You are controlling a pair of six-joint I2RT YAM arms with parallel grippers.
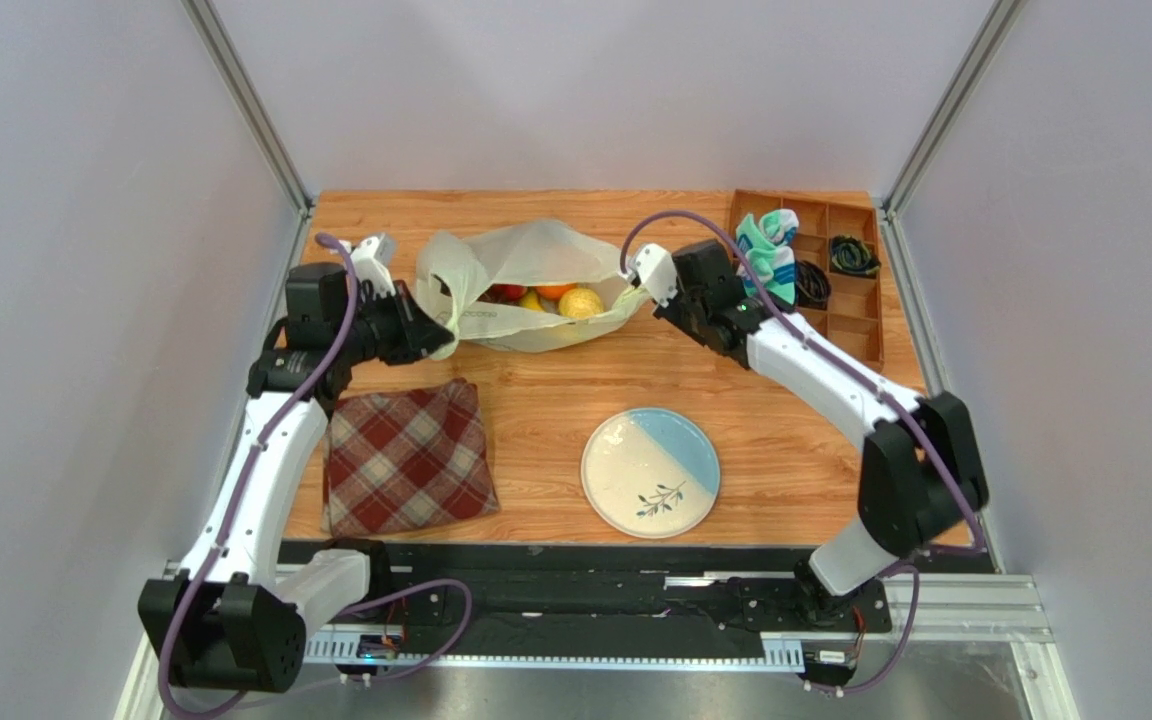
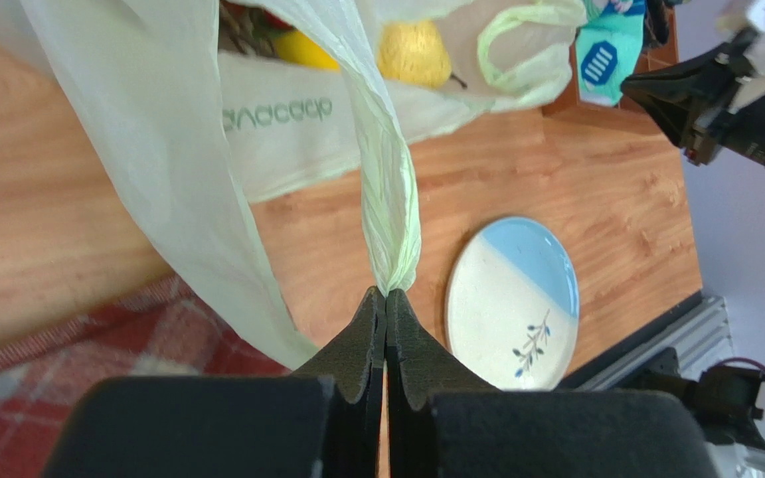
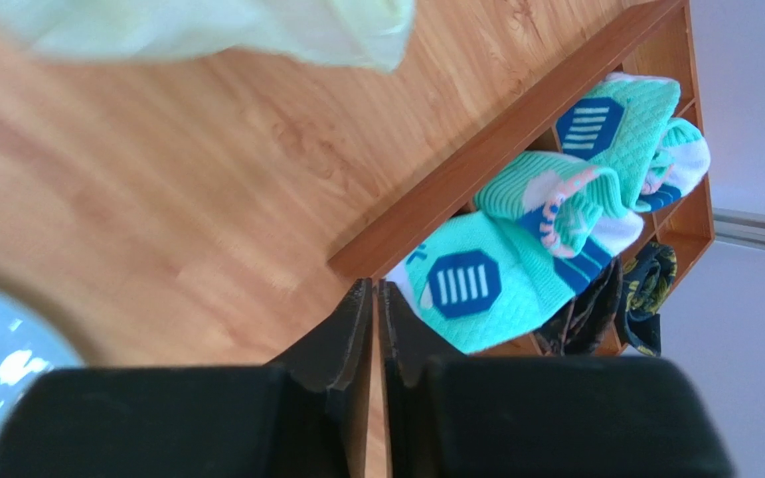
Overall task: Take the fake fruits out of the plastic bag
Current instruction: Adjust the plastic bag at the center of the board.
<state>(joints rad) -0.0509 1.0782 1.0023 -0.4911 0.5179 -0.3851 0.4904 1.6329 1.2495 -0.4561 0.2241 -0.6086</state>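
- While both arms reach out from the near edge, a plaid cloth (image 1: pixel 405 455) lies closest on the left of the table (image 1: pixel 793 428), and a plate (image 1: pixel 620 450) lies to its right.
- Just beyond the cloth, the left gripper (image 2: pixel 386 294) is clenched on one handle of the bag (image 2: pixel 157 149). The handle is twisted into a thin, taut rope.
- Across from it, the right gripper (image 3: pixel 375 284) sits by the bag's right end. Its jaws are pressed together on nothing, and the bag's edge hangs apart from its tips.
- Between the two grippers, the bag lies across the far middle of the table with its mouth gaping.
- Inside the bag sit the fruits (image 1: pixel 552 297). A yellow pear (image 2: pixel 414 52) shows clearly, with orange and red shapes beside it. None is out yet.
- Farthest right, a wooden tray (image 1: pixel 856 318) holds teal socks (image 3: pixel 516 229).
- Risk: with only one handle held, a further pull would probably drag the whole bag toward the cloth rather than open it.
- Risk: the thin film could stretch or tear at the twist.
- Risk: tipped out quickly, the round fruits might roll off the table.
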